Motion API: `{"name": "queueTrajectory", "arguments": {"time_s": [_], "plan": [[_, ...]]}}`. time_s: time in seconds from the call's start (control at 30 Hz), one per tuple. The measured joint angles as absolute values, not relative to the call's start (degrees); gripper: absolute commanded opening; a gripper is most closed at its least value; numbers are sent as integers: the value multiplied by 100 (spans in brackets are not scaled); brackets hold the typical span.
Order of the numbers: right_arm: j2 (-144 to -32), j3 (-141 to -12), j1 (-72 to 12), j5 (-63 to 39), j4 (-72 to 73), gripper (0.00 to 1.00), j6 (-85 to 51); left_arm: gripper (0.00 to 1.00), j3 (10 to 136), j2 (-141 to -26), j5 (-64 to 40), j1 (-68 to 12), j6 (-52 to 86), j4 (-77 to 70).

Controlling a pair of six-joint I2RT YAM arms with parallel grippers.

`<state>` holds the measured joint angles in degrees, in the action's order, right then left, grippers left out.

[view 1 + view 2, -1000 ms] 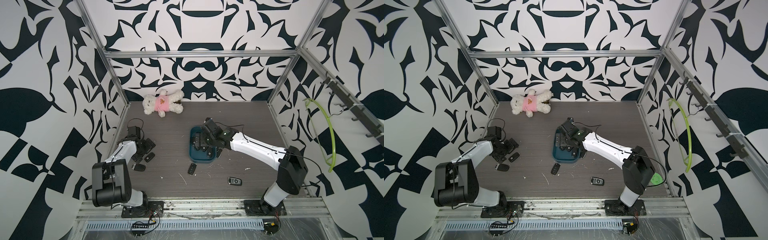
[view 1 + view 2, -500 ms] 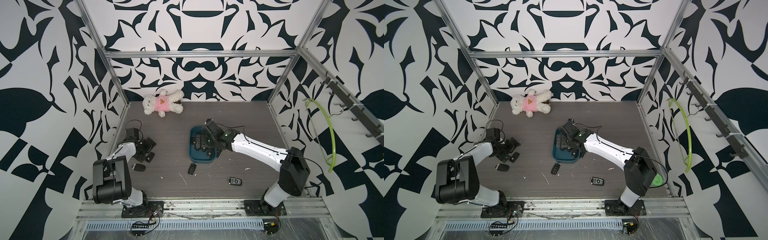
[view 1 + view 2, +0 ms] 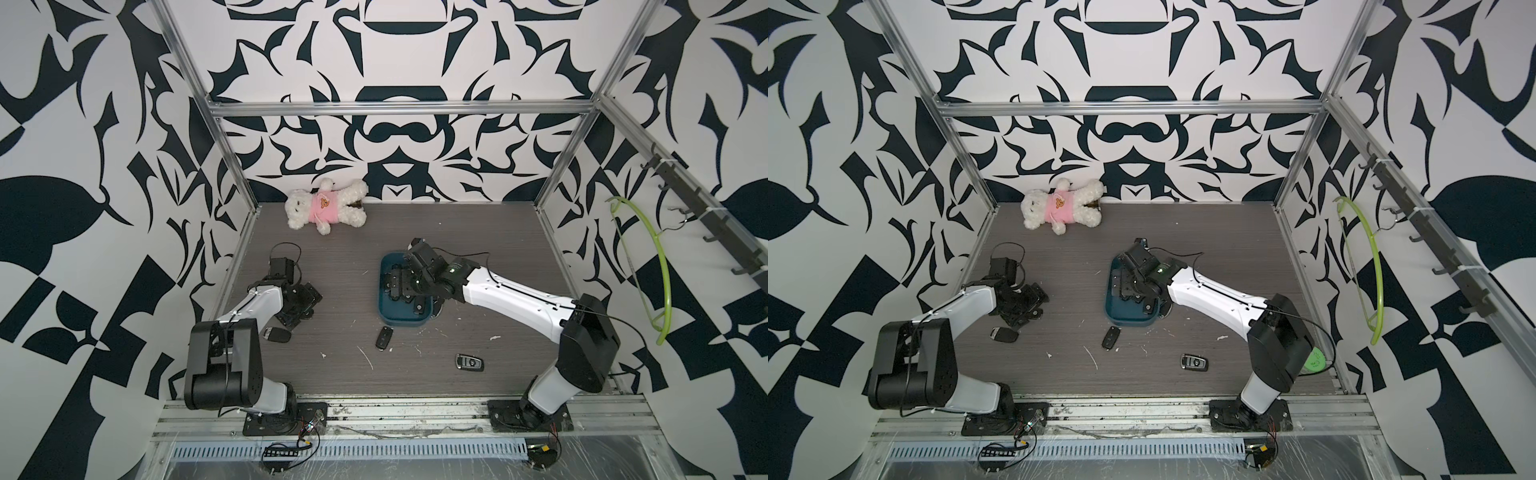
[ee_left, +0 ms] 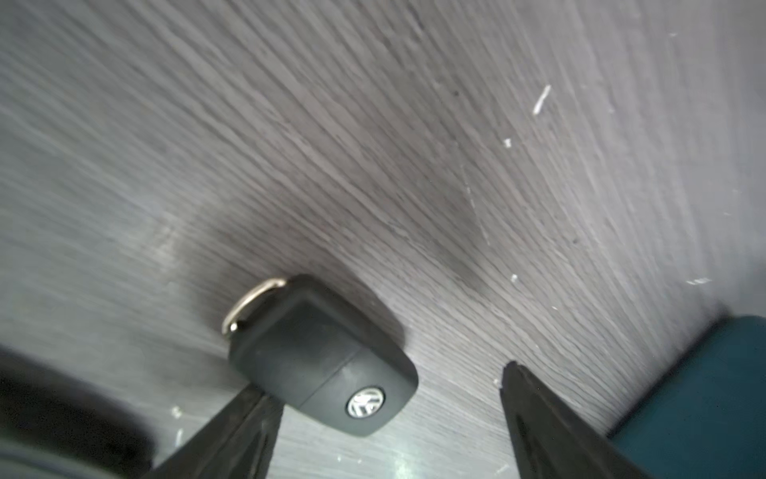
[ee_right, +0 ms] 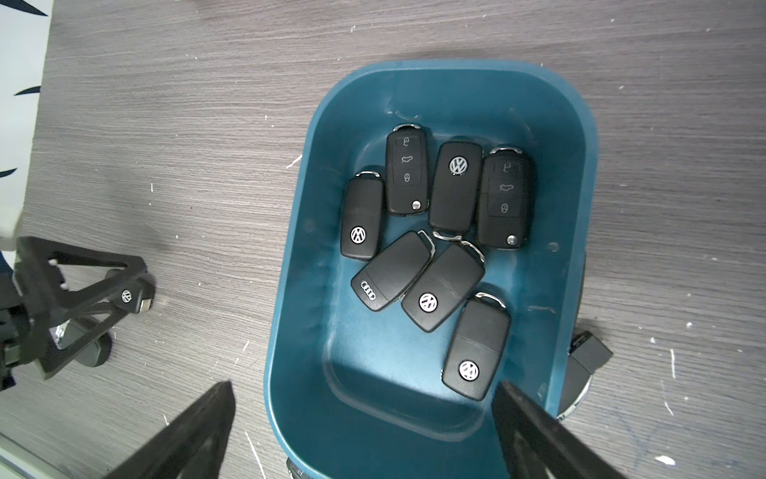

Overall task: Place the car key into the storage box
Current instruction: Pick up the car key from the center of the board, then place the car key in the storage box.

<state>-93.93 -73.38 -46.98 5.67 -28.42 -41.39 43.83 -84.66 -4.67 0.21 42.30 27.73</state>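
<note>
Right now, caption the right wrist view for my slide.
Seven car keys lie in the teal storage box, framed by open right fingers.

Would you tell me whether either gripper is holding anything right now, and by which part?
Nothing is held. The left gripper, open, straddles a car key on the table; the right gripper hangs open over the storage box.

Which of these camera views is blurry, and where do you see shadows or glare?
Left wrist view: motion blur smears the table toward the edges; the car key stays fairly sharp, with a dark shadow around it and a glare patch on the wood nearby. Right wrist view: sharp, with shadow over part of the storage box. Both top views: evenly lit, no blur.
</note>
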Motion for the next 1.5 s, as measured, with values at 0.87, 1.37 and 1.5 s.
{"name": "queueTrajectory", "arguments": {"time_s": [0.87, 1.37, 1.5], "plan": [[-9306, -6847, -4639, 576, -2718, 100, -4154, 27, 5140, -9227, 709, -578, 4563, 3640], [-8215, -6093, -4320, 755, -2665, 100, -4152, 28, 5852, -8051, 834, -2486, 5944, 4751], [-7806, -5784, -4309, 814, -2692, 100, -4141, 28, 6230, -8182, 950, -3253, 6490, 4915]]}}
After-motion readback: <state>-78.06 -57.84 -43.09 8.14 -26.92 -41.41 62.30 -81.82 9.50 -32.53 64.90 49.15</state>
